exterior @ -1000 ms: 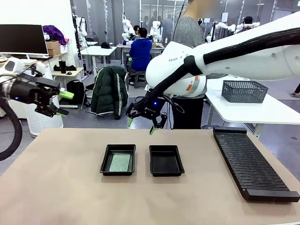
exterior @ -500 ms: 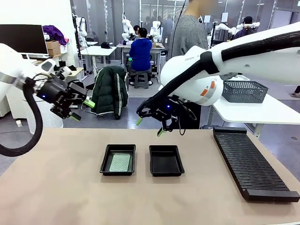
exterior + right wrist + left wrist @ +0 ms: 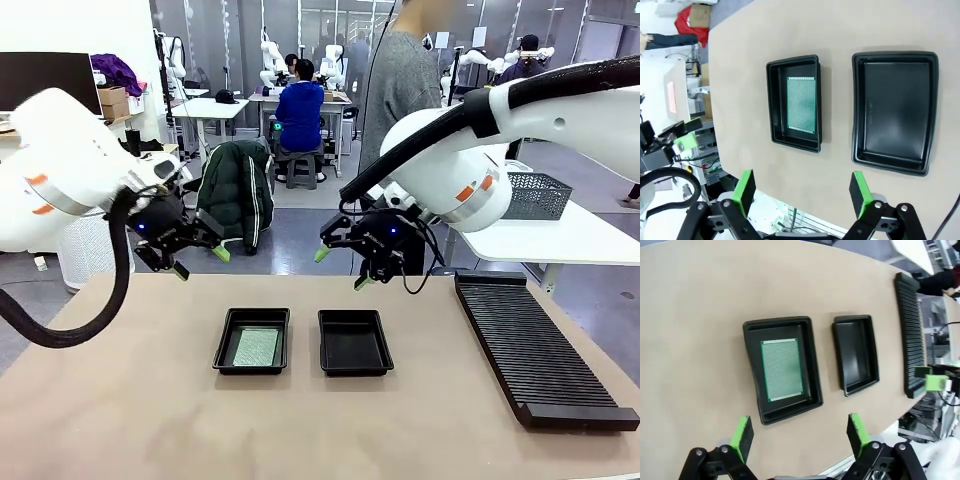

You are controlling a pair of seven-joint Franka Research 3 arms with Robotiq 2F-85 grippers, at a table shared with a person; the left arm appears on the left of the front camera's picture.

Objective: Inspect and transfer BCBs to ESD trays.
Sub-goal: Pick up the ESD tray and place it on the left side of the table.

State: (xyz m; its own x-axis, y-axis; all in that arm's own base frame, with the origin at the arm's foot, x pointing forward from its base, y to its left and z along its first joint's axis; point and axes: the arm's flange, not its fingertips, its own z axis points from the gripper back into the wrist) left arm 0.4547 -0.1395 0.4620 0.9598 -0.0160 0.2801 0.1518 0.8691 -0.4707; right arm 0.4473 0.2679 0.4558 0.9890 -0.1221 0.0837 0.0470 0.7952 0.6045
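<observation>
Two black ESD trays lie side by side mid-table. The left tray (image 3: 252,341) (image 3: 782,367) (image 3: 796,102) holds a green BCB (image 3: 256,347) (image 3: 782,369) (image 3: 801,104) flat on its floor. The right tray (image 3: 354,342) (image 3: 855,353) (image 3: 895,111) has a bare black floor. My left gripper (image 3: 198,261) (image 3: 799,432) hangs open in the air beyond the table's far edge, up and left of the left tray. My right gripper (image 3: 339,268) (image 3: 801,189) is open too, hovering above the far edge behind the right tray. Nothing is between either pair of fingers.
A long black ribbed slotted rack (image 3: 535,343) (image 3: 911,335) lies along the right side of the table. A person (image 3: 400,80) in a grey top stands behind the far edge. A white side table with a mesh basket (image 3: 536,195) is at the back right.
My left gripper has swung right toward the table, now near the far-left edge. My right gripper has drifted right, from behind the gap between the trays to behind the right one. The trays and board are unmoved.
</observation>
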